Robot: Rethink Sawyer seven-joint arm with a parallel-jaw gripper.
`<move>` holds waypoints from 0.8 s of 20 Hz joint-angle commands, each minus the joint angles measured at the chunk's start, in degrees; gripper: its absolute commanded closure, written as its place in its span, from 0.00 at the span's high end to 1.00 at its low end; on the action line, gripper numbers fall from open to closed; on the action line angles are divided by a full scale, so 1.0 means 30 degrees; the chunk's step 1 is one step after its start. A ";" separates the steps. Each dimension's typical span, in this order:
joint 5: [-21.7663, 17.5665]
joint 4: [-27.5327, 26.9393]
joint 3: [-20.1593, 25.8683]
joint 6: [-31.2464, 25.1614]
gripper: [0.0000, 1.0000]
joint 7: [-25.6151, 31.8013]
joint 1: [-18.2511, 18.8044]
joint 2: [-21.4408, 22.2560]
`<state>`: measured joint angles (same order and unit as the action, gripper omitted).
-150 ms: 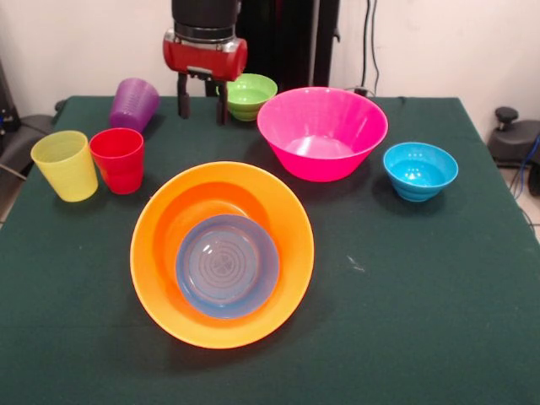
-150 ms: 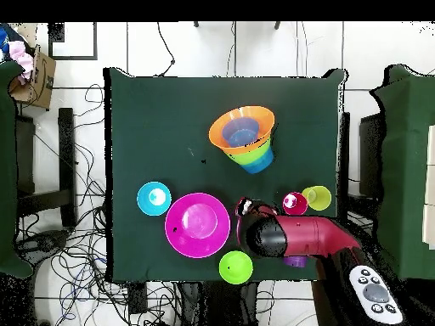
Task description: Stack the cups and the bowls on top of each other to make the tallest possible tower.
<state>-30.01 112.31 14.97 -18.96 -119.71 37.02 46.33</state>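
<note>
The tower is a large orange bowl (image 1: 222,253) (image 2: 242,127) with a bluish bowl (image 1: 227,264) inside it. In the overhead view a green bowl (image 2: 245,155) and a blue bowl (image 2: 262,163) show beneath it. A pink bowl (image 1: 322,131) (image 2: 197,224), a small blue bowl (image 1: 420,170) (image 2: 154,198) and a small green bowl (image 1: 251,95) (image 2: 235,266) stand alone. The yellow cup (image 1: 66,165) (image 2: 317,198) and red cup (image 1: 118,159) (image 2: 295,204) stand side by side. The purple cup (image 1: 133,104) is tilted. My gripper (image 1: 202,105) (image 2: 247,206) hangs open and empty between the purple cup and the green bowl.
Everything rests on a dark green table (image 1: 422,295) (image 2: 153,119). A black stand's base shows off the table's right side in the front view. Cables lie on the floor around the table. A white panel with buttons is part of the arm in the overhead view.
</note>
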 commanded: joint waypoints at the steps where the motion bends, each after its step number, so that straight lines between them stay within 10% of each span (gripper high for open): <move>1: 0.1177 -0.2626 0.3770 -0.3545 1.00 0.2961 -0.0258 0.0558; 16: 0.1391 -0.5916 0.4414 -0.4997 1.00 0.2116 -0.1115 -0.0705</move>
<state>-26.26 101.56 23.73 -26.92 -119.71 35.90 48.18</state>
